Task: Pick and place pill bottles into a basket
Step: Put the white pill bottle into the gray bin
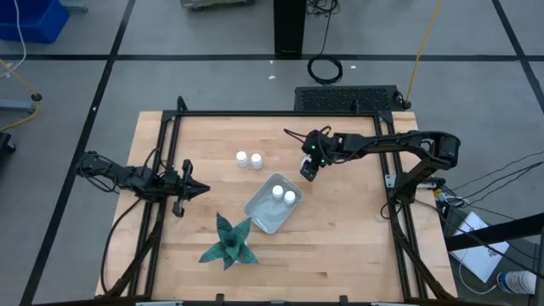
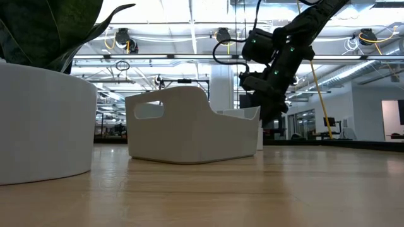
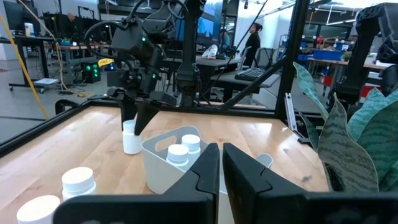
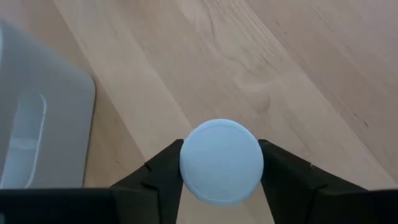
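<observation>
The basket, a pale shallow tray, lies mid-table with two white pill bottles standing in it. Two more bottles stand on the wood to its far left. A fifth bottle stands just beyond the basket's far right corner, and my right gripper is closing on it from above; it also shows in the left wrist view. My left gripper is shut and empty at the table's left side, pointing toward the basket. My right gripper has the bottle's round white cap between its two fingers, one on each side. The fingers come from above, pointing down. The bottle is upright; in the left wrist view its base looks to be on the table or just above it.
A green spiky plant in a white pot stands near the front edge, on the near left of the basket. A black frame rims the table. Bare wood lies to the right of the basket.
</observation>
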`<state>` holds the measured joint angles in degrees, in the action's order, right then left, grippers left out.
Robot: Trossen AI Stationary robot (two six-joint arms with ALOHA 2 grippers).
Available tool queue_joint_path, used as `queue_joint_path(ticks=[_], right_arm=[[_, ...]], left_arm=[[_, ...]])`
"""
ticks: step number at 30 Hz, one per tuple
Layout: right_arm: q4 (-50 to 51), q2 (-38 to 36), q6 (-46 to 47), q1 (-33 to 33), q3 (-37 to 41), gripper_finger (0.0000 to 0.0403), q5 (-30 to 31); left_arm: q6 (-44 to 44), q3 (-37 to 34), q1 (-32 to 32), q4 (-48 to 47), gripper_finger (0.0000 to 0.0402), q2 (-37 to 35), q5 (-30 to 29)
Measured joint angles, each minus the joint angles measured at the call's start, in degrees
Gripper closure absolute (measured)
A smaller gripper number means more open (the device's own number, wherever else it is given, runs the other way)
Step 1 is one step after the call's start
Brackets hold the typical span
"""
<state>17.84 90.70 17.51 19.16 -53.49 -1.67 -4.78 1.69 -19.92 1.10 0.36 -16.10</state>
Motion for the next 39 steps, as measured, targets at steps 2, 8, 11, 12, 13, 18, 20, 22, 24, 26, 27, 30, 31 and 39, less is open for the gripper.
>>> queue_joint_path(ticks=[2,8,11,12,13,18,20,22,24,26,27,30,31,39], right_arm=[[-0.06,-0.02,0.0,0.0,0.0,0.0238,0.0],[-0.15,-0.07,0.03,-0.19,0.0,0.023,-0.01],[-0.04,-0.6,1.05,-0.63,0.0,0.0233,-0.12],[-0.43,-1.03,1.65,-0.81,0.02,0.0235,-0.15],[-0.81,-1.63,2.17,-0.94,0.02,0.0238,-0.19],[-0.95,-5.64,4.87,-1.33,-1.52,0.0241,-1.83],[-0.89,-7.75,6.09,-1.33,-2.41,0.0241,-2.17],[-0.75,-10.18,6.42,-1.33,-3.11,0.0242,-2.87],[-0.95,-12.65,6.68,-1.33,-3.8,0.0246,-2.95],[-1.12,-15.43,8.06,-1.33,-3.99,0.0247,-3.03],[-2.06,-16.85,8.76,-1.33,-4.0,0.0247,-3.19],[-3.73,-21.54,10.41,-1.33,-4.05,0.0245,-4.42],[-4.38,-23.13,10.86,-1.33,-4.09,0.0245,-4.47],[-9.45,-36.72,14.61,-4.1,-4.11,0.0249,-7.58]], left_arm=[[0.0,0.0,0.01,0.0,0.0376,0.0,0.0],[0.0,0.0,0.02,0.0,0.0376,0.0,0.0],[0.0,0.0,0.02,0.0,0.0376,0.01,0.0],[0.0,0.0,0.02,0.0,0.0376,0.0,0.0],[0.0,0.0,0.02,0.0,0.0376,0.0,0.0],[0.0,0.0,0.02,0.02,0.0376,0.0,0.0],[0.0,0.0,0.02,0.0,0.0376,0.02,0.0],[0.0,0.0,0.02,0.01,0.0376,0.02,0.02],[0.0,0.0,0.02,0.02,0.0376,0.0,0.0],[0.0,0.0,0.02,0.0,0.0376,0.02,0.0],[0.0,-0.02,0.02,0.0,0.0376,0.02,0.0],[0.0,-0.02,0.02,0.02,0.0376,0.0,0.0],[0.0,0.0,0.01,0.02,0.0376,0.01,0.0],[0.0,-0.02,0.0,0.02,0.0376,0.02,0.0]])
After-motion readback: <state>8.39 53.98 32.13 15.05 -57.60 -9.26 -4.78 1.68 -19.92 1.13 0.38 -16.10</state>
